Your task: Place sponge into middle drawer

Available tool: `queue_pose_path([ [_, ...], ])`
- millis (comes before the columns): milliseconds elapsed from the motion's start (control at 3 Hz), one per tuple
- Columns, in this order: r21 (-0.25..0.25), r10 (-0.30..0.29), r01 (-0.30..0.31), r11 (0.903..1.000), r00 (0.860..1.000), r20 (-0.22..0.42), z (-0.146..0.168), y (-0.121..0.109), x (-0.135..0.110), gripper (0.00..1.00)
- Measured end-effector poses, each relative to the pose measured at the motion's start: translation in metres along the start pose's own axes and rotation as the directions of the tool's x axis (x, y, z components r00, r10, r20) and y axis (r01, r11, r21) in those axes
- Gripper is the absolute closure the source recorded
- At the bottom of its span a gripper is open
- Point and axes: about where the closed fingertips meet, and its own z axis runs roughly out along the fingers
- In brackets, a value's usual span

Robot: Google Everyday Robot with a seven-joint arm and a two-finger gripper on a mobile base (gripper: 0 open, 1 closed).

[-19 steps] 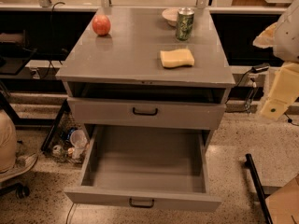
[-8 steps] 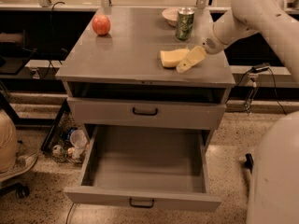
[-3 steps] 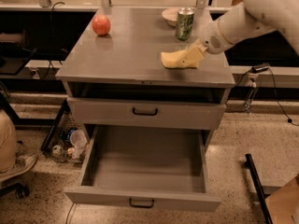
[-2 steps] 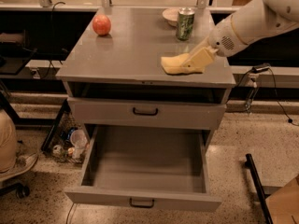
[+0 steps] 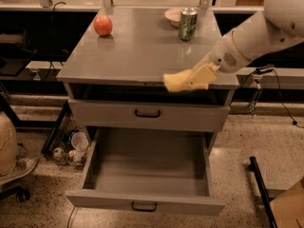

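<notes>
Cabinet top [image 5: 142,51], one apple [image 5: 103,25], one can [image 5: 187,24], hand [image 5: 191,80] clutching one sponge [image 5: 172,82] at front edge

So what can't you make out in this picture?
All in the camera view.
Gripper, holding the sponge at the cabinet top's front edge: jaws blend with the pale sponge.
Bowl: partly behind the green can.
Middle drawer: its back runs under the closed drawer above.
Floor clutter: too small to identify.
Arm: cut off by the right edge.
</notes>
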Motion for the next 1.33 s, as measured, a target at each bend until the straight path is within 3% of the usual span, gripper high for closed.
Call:
queue_pose_path([
  [333, -0.071, 0.025, -0.028, 0.9971, 0.999, -0.039, 0.036, 0.053, 0.025, 1.00],
  [667, -0.126, 0.033, -0.045, 0.9910, 0.995, -0.096, 0.059, 0.075, 0.053, 1.00],
  [1000, -0.126, 0.033, -0.045, 0.9910, 0.995, -0.096, 0.059, 0.075, 0.053, 1.00],
  [1333, -0.143, 0.080, -0.095, 0.9853, 0.991, -0.104, 0.078, 0.081, 0.069, 1.00],
])
